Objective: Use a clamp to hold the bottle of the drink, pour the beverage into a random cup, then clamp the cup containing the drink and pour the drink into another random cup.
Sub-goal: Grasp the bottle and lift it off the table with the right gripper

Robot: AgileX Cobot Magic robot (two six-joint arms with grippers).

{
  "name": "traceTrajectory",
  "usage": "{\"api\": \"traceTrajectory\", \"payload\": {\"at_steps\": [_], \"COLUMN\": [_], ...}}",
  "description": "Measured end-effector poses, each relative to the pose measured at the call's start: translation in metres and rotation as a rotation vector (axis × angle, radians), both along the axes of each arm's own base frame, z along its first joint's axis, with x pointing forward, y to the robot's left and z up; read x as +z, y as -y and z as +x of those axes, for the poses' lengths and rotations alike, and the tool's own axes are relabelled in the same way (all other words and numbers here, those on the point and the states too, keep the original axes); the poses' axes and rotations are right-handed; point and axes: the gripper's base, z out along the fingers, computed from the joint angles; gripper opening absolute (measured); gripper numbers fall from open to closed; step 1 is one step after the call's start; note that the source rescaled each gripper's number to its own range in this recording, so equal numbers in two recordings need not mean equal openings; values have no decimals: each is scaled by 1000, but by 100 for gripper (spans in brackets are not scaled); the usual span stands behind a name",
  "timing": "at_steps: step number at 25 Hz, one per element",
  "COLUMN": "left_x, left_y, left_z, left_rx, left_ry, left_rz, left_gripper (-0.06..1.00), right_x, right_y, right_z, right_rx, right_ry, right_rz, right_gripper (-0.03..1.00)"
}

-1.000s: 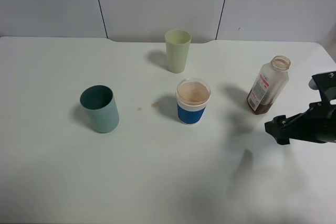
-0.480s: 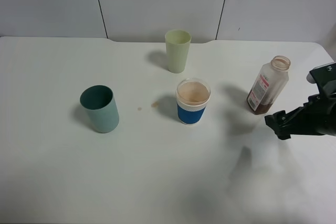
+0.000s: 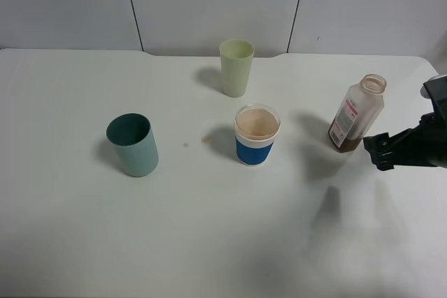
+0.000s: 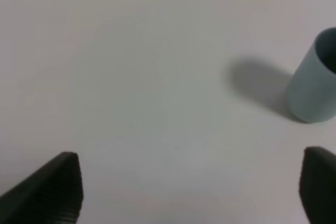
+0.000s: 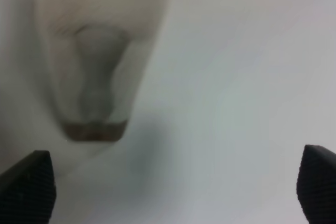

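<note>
Blue-banded cup (image 3: 255,150) empty. To its right, uncapped bottle (image 3: 356,113), upright, between cup and right clamp (image 3: 380,151), jaws spread, empty. To its left, teal tumbler (image 3: 133,144); behind, pale green tumbler (image 3: 236,68). Left clamp (image 4: 184,192) spread, empty, near teal tumbler.

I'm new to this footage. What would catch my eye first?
The blue-banded paper cup in the middle of the table is empty. Right of it stands a nearly empty bottle, the open right gripper close beside it. A teal cup stands at left.
</note>
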Motion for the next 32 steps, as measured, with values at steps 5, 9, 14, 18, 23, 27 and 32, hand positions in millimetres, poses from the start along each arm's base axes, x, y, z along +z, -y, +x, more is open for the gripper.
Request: {"api": "traceTrajectory", "payload": {"at_steps": [5, 9, 14, 18, 23, 27, 32], "left_x": [0, 0, 0, 0, 0, 0, 0], "left_y": [0, 0, 0, 0, 0, 0, 0], "left_z": [0, 0, 0, 0, 0, 0, 0], "left_rx": [0, 0, 0, 0, 0, 0, 0], "left_ry": [0, 0, 0, 0, 0, 0, 0], "left_rz": [0, 0, 0, 0, 0, 0, 0], "left_gripper": [50, 50, 50, 50, 50, 50, 50], "right_x": [3, 4, -16, -39, -51, -55, -47], "right_y": [3, 6, 9, 0, -16, -19, -19], "right_z": [2, 3, 10, 15, 22, 25, 30], "right_rx": [-17, -46, -83, -22, 58, 78, 74], "right_ry": [32, 55, -2, -61, -5, 17, 116], "right_rz": [-41, -46, -59, -85, -45, -35, -38], "right_gripper": [90, 90, 90, 90, 90, 90, 90]}}
